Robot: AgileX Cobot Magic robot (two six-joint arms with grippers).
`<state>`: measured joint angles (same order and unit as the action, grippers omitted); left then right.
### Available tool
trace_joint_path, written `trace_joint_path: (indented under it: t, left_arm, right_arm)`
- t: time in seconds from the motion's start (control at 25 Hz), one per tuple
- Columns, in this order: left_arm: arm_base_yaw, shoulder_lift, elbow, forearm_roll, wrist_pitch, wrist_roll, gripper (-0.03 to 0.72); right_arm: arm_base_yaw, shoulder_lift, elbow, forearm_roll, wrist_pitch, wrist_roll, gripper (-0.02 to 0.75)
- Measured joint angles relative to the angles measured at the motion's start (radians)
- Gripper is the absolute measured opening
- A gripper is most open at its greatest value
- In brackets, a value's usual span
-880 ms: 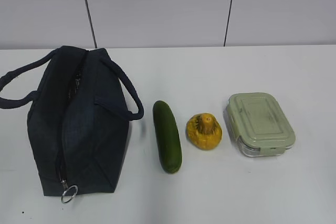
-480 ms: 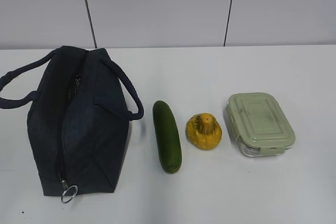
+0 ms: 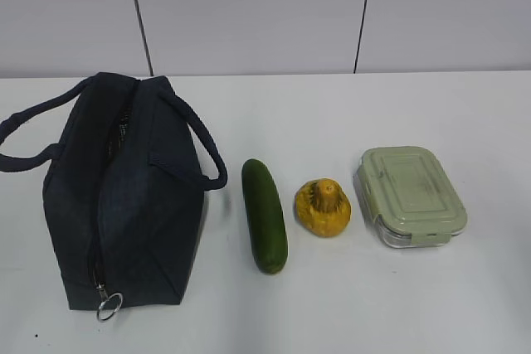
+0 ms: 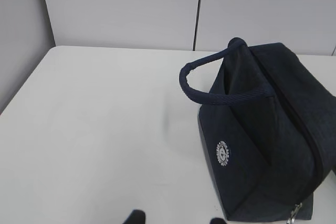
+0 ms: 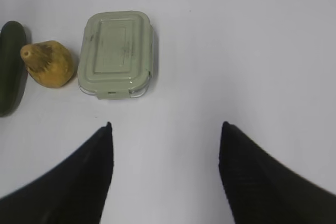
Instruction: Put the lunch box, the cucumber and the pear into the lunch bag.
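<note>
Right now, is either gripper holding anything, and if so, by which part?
Nothing is held. The right gripper is open over bare table, short of the lunch box. The left gripper shows only its fingertips, nothing between them.

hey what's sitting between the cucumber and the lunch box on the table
The pear lies between the cucumber and the lunch box, apart from both, seen in the exterior view.

Lunch bag [image 4: 262, 129] on table [image 4: 94, 119], hand [image 4: 176, 217] apart

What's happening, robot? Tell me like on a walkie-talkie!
Both grippers open, empty: left gripper, right gripper. Cucumber, pear, lunch box on table, outside lunch bag. Nothing blocking.
</note>
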<state>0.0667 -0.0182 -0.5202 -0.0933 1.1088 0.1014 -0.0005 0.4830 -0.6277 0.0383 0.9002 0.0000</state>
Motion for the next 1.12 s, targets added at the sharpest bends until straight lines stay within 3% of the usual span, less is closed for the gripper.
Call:
trace_joint_path:
  t: [0.4,0.64,0.84,1.12]
  left_arm:
    - [0.0,0.0,0.0,0.0,0.0,0.0,0.238]
    - [0.0,0.0,0.0,0.0,0.0,0.0,0.238]
    - [0.0,0.0,0.0,0.0,0.0,0.0,0.238]
    - [0.0,0.0,0.0,-0.001,0.0,0.0,0.238]
  right_arm:
    - [0.0,0.518,-0.263,0.045,-0.067,0.0,0.509]
    - [0.0,0.835,-0.501,0.089,0.006,-0.08,0.494]
    - [-0.03,1.051,-0.674,0.22,0.095,-0.194,0.492]
    - [-0.181,1.243,-0.736,0.521,0.203,-0.42,0.477]
